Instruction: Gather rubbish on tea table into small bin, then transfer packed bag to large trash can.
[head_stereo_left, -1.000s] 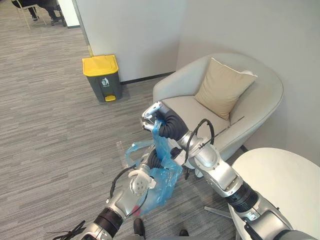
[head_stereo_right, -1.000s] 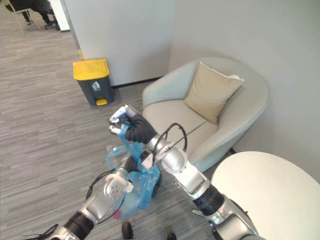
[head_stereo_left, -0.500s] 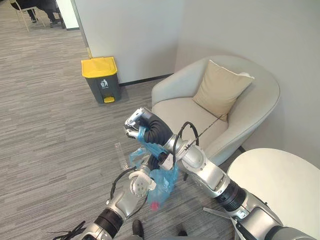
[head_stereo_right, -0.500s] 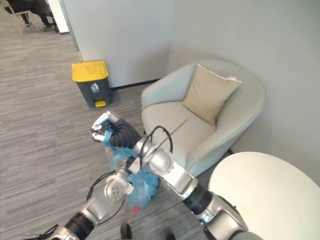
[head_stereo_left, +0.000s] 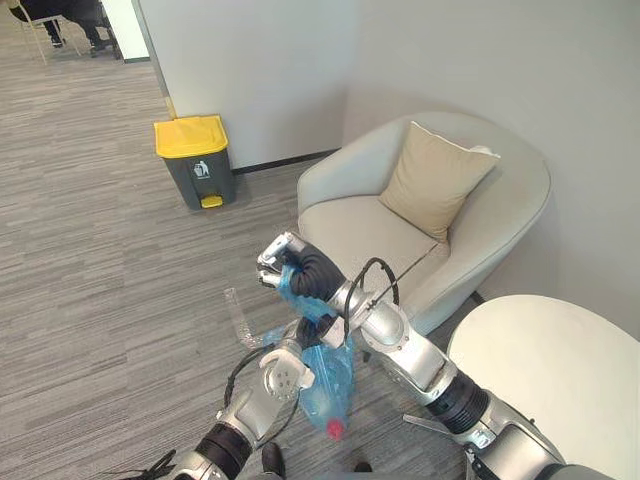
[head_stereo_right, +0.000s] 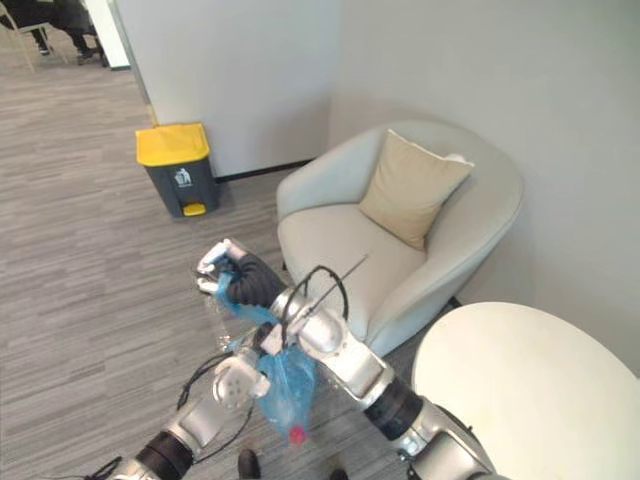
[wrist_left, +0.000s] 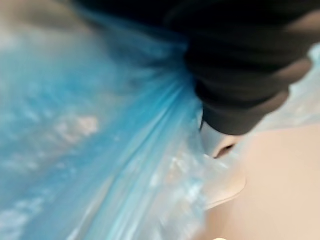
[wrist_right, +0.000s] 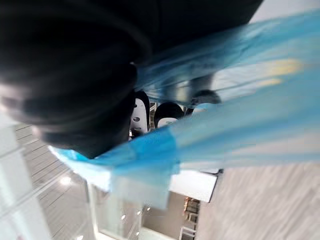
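You are in the second half of the task, by my reading. The bag (head_stereo_left: 328, 385) is packed and off the table (head_stereo_left: 560, 360), and it hangs in the air in front of the robot, clear of the floor. The right hand (head_stereo_left: 283, 268) is raised, its fingers curled round the bag's gathered neck, and it takes the weight. The left hand (head_stereo_left: 284, 373) sits lower, against the bag's side. Its fingers have closed on the bag. Something small and red shows through the bottom of the bag.

The can (head_stereo_left: 194, 160), grey with a yellow lid, stands by the wall, well apart from the bag across open floor. Its lid is down, and a yellow pedal (head_stereo_left: 210, 201) shows at its foot.

The step in hand is working the bag's neck between both hands. The next move probably calls for the right hand to let go while the left keeps its grip. At the can the lid has to come up first, by the pedal or by a free hand. The chair (head_stereo_left: 370, 215) is just beside the arms, so swing the bag away from it.
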